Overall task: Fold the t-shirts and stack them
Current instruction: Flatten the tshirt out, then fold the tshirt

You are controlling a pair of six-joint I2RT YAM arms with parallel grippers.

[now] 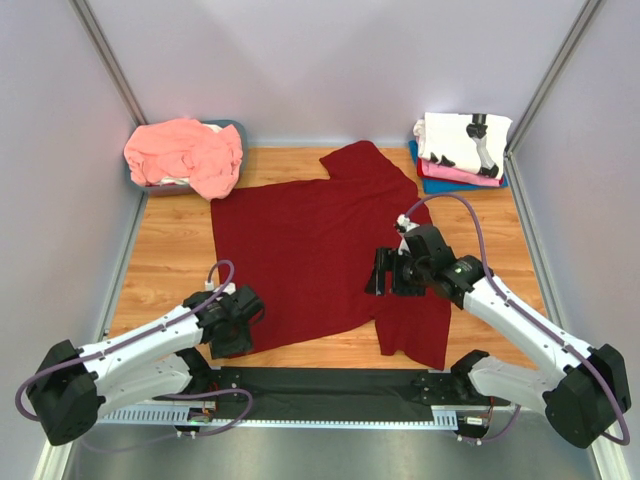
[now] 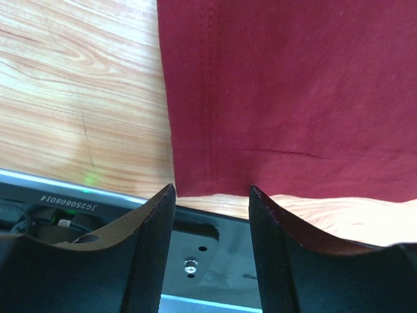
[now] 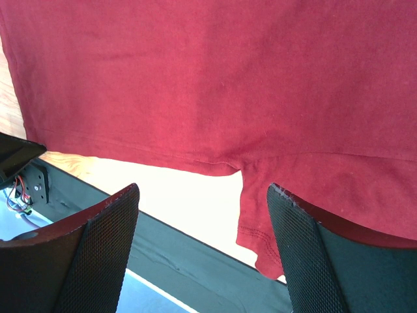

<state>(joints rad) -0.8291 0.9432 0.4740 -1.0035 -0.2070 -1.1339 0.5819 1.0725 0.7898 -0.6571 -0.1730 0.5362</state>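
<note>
Wooden bench (image 1: 170, 255) is carrying the dark red t-shirt (image 1: 300, 260) spread flat | left pincer (image 2: 212, 189) is gaping apart, hem corner just ahead | right pincer (image 3: 202, 189) is gaping apart, sleeve edge just ahead

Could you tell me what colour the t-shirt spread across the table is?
The spread t-shirt is plain dark red, best seen in the top external view.

Wooden tabletop (image 1: 175, 250), pale grey walls (image 1: 330, 60)

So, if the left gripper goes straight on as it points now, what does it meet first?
Most likely the near hem of the dark red t-shirt, just ahead of the left gripper.
</note>
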